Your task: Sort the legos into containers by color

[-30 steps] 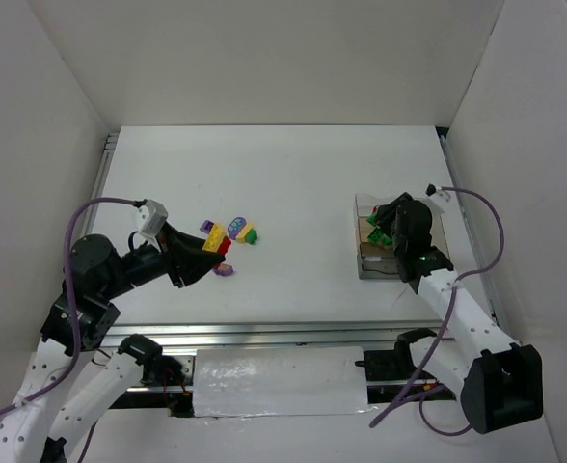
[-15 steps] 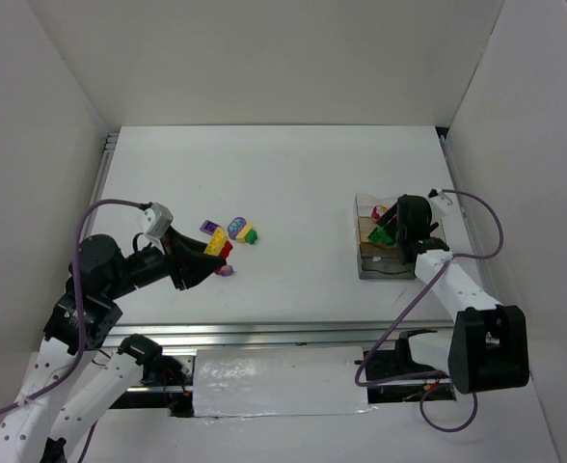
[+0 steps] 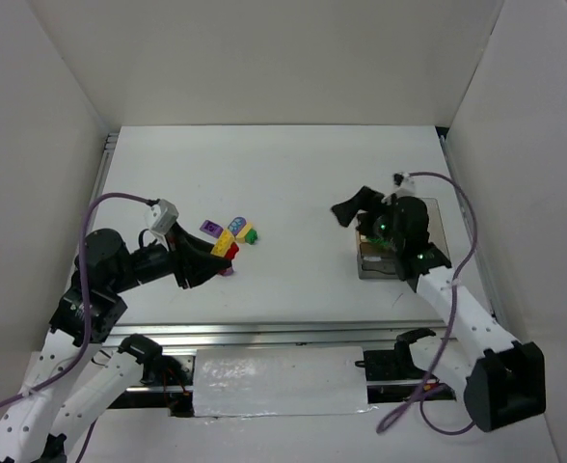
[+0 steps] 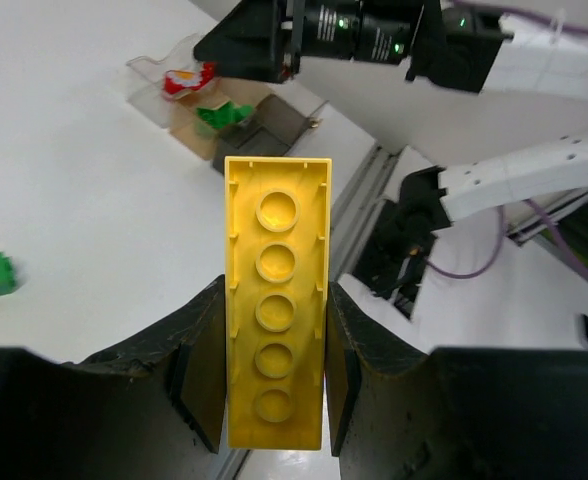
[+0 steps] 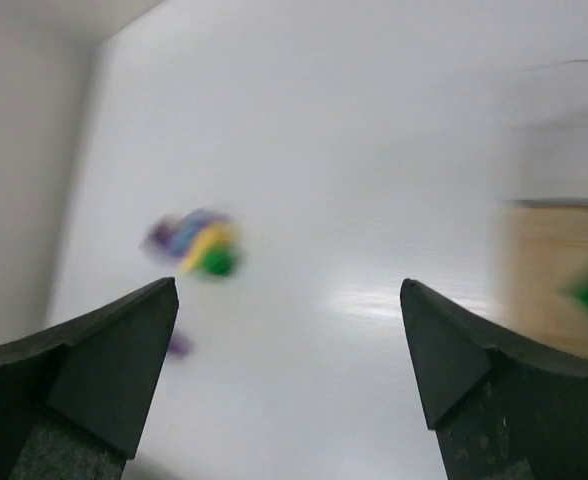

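Yellow and long, the brick (image 4: 276, 345) is clamped lengthwise by the left gripper (image 4: 274, 375) well left of the containers (image 3: 370, 268), and could be twisted loose in transit or struck by the empty, wide-spread right gripper (image 5: 286, 300) poised at their left edge.

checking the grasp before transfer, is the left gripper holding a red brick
Yes, the left gripper clamps a long yellow brick joined to a red one between its fingers.
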